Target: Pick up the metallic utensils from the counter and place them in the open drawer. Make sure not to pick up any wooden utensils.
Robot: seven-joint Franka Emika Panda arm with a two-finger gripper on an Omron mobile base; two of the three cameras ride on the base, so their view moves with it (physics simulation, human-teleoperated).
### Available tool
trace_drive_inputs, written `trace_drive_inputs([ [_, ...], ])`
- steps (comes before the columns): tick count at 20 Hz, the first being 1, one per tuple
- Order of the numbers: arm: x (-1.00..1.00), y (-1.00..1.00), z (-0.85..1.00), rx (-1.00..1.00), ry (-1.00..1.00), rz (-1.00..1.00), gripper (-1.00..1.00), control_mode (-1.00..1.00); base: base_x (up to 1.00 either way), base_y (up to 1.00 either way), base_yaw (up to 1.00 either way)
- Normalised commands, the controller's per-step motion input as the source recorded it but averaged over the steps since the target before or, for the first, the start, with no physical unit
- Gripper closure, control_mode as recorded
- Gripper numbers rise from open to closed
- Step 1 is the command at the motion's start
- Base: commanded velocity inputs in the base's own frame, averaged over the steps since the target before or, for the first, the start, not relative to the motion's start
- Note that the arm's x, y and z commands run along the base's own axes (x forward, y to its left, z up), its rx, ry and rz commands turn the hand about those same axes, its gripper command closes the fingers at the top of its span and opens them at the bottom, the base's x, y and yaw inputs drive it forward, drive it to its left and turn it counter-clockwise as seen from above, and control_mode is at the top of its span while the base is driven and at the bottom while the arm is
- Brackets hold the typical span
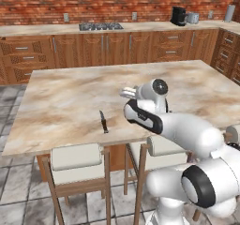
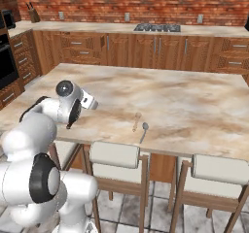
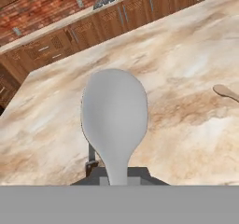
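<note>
The large beige-and-brown marbled stone counter (image 1: 70, 97) is carrying the loose cutlery, and the white arm is reaching over its near edge. The tool (image 3: 116, 171) is sitting above the stone with its jaws drawn together, clamped on the handle of a grey, round-bowled metal spoon (image 3: 114, 111).

In the hand view, that held spoon is running straight from 6 o'clock to 12 o'clock. Its handle is pinched at 6 and its bowl is pointing to 12, out along the tool's own line and clear of the stone. This is likely the relation the carry to the drawer depends on, since the spoon is sticking out ahead of the tool rather than across it.

In the left base view, a black-handled knife with a grey blade (image 1: 103, 122) is lying near the counter's front edge, at about 8 o'clock from the tool. Its long axis is running roughly 12 to 6.

In the right base view, a second slim silver spoon (image 2: 144, 131) is lying at about 4 o'clock from the tool, bowl toward 12. A pale tan wooden utensil (image 2: 136, 122) is lying just beside it at 10 o'clock, so that pick will probably need care.
</note>
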Motion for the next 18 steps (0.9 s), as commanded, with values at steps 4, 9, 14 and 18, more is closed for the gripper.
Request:
trace_drive_inputs([
  [4,-0.54,-0.03,0.52,0.0,-0.05,-0.05,1.0,-1.0,0.0,0.0,0.0],
  [9,-0.5,-0.27,0.43,0.04,-0.01,-0.01,1.0,-1.0,0.0,0.0,0.0],
  [14,-0.13,-0.07,0.11,0.01,0.0,0.0,1.0,1.0,-0.6,-0.27,-0.02],
  [18,0.0,0.0,0.0,0.0,0.0,0.0,1.0,1.0,-0.54,-0.49,-0.02],
])
